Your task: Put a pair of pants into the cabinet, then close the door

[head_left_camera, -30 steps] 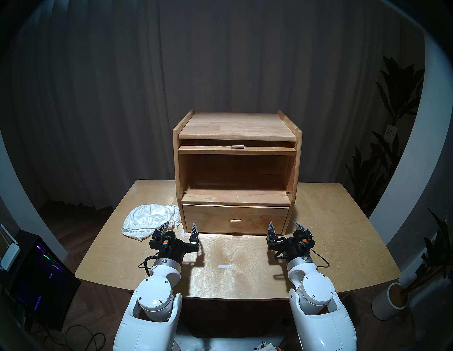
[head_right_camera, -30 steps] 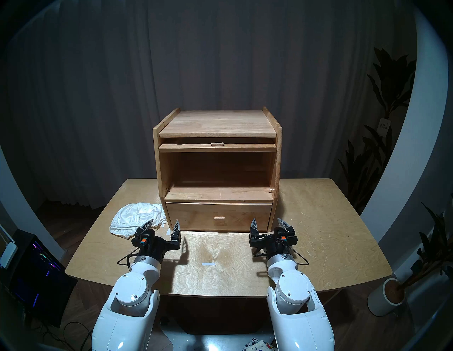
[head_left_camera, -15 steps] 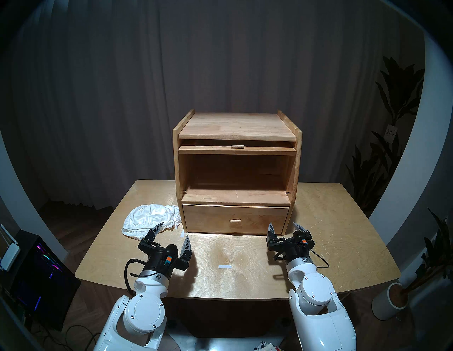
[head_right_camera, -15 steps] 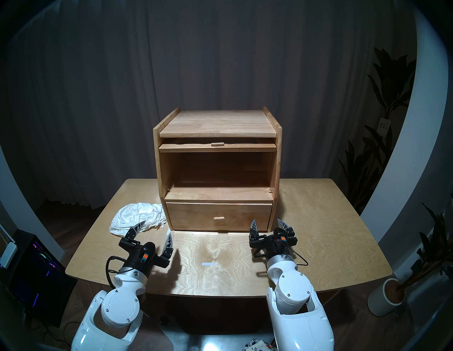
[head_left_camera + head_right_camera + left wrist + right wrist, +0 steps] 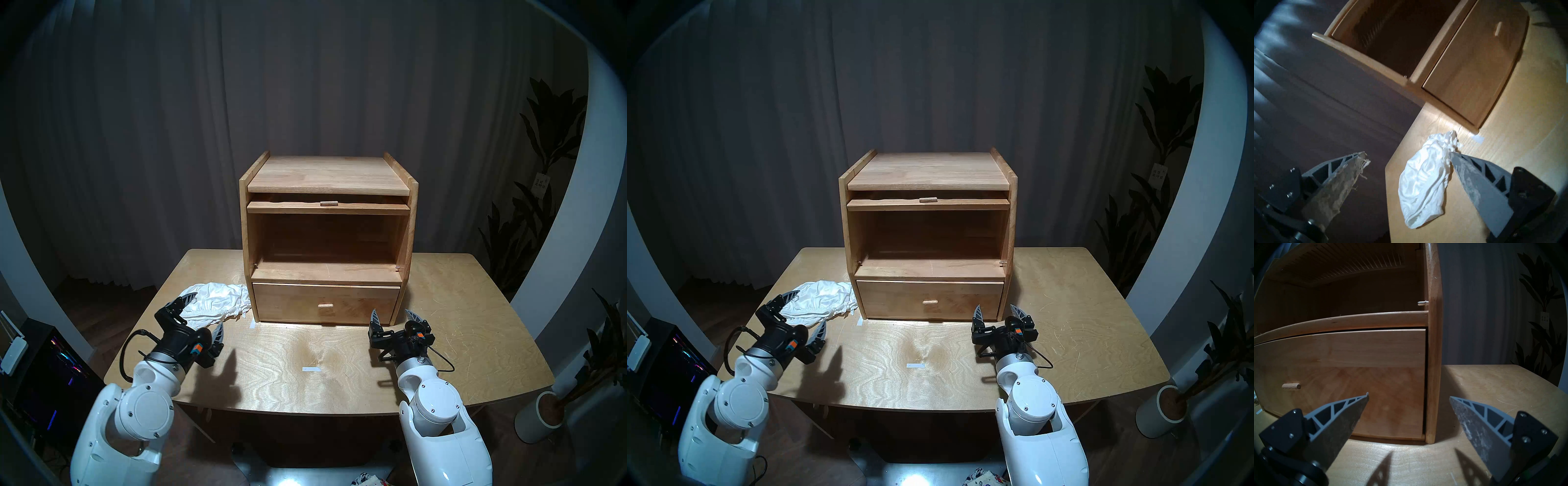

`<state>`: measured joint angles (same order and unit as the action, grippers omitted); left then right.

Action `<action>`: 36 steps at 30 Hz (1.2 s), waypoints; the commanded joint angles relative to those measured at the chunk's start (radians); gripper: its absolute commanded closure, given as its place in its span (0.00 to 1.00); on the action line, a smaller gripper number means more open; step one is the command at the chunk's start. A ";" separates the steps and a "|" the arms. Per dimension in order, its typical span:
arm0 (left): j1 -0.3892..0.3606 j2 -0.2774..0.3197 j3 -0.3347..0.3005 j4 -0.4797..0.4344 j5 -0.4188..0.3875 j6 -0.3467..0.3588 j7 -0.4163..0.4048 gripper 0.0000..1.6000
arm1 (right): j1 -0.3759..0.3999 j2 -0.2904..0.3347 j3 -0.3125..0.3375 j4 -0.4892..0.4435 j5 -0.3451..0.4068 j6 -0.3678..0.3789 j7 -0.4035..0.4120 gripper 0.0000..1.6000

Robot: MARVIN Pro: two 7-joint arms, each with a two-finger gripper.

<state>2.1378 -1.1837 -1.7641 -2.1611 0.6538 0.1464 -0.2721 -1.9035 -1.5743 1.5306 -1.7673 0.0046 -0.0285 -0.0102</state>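
Note:
The white pants (image 5: 220,300) (image 5: 822,298) (image 5: 1423,183) lie crumpled on the table, touching the wooden cabinet's (image 5: 327,169) (image 5: 927,169) left lower corner. The upper compartment stands open and empty. The door (image 5: 327,207) is lifted flat into the slot under the top, showing only its edge and knob; its ribbed glass (image 5: 1339,265) shows from below. My left gripper (image 5: 207,310) (image 5: 808,309) (image 5: 1407,152) is open, tilted, held above the table short of the pants. My right gripper (image 5: 390,311) (image 5: 995,307) (image 5: 1408,395) is open and empty before the cabinet's right lower corner.
The shut drawer (image 5: 325,303) with its knob fills the cabinet's bottom. A white tape strip (image 5: 311,369) marks the table's middle. The table's left edge (image 5: 1388,178) runs just beside the pants. A potted plant (image 5: 543,417) stands on the floor at right, a computer (image 5: 51,373) at left.
My left arm has swung left and rolled its wrist, carrying the open gripper from the cabinet's left front corner toward the pants. The right arm has stayed put.

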 commanded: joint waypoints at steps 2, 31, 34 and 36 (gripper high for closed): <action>-0.051 0.112 -0.086 0.029 -0.020 0.066 -0.141 0.00 | 0.010 0.000 0.001 -0.018 0.000 -0.006 0.000 0.00; -0.337 0.313 0.123 0.288 -0.015 0.161 -0.441 0.00 | 0.009 -0.001 0.001 -0.022 0.000 -0.007 0.001 0.00; -0.375 0.312 0.161 0.335 0.019 0.156 -0.410 0.00 | 0.009 -0.001 0.001 -0.023 0.000 -0.007 0.001 0.00; -0.396 0.289 0.185 0.370 0.015 0.162 -0.400 0.00 | 0.009 -0.001 0.001 -0.023 0.000 -0.007 0.001 0.00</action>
<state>1.8420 -0.8811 -1.6229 -1.8573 0.6422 0.3112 -0.7196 -1.9006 -1.5743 1.5306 -1.7656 0.0046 -0.0289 -0.0083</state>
